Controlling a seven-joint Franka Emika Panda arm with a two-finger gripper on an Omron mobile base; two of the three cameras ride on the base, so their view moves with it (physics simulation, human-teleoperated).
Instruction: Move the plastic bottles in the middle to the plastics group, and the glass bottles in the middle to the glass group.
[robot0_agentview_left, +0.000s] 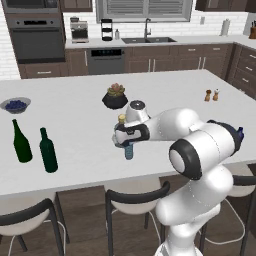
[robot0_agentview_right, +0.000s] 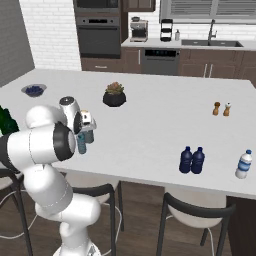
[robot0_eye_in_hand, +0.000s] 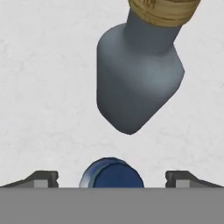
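Gripper (robot0_eye_in_hand: 112, 179): fingers spread wide, one tip each side of a blue cap, not touching it; nothing clamped. Hangs over mid-counter, w/ the arm reaching in from the stool side.
Pale blue bottle (robot0_agentview_left: 129, 150): upright directly under the hand, between the fingertips in hand view; its blue cap (robot0_eye_in_hand: 114, 175) sits centred w/ a gap on both sides.
Grey bottle (robot0_eye_in_hand: 135, 78): tan cap, broad shoulders, upright just beyond the pale blue one. Near it but apart in hand view; the arm hides most of it from the base cams.
Green bottles (robot0_agentview_left: 35, 142): two tall slim ones, upright, close together but apart, at the counter's left end near the front edge.
Navy bottles (robot0_agentview_right: 192, 160): two, touching or nearly, right part of the counter close to the front edge.
White-label bottle (robot0_agentview_right: 243, 164): pale, blue cap, right of the navy pair, near the edge.
Counter (robot0_agentview_left: 70, 120): white; wide bare stretch between the mid bottles and both groups.
Plant pot (robot0_agentview_left: 115, 97): dark, behind the arm, mid-counter.
Shakers (robot0_agentview_left: 211, 94): two, far right, well apart from the bottles.
Bowl (robot0_agentview_left: 15, 104): far left, blue contents.
Stools (robot0_agentview_left: 135, 197): dark-framed, tucked under the front edge.
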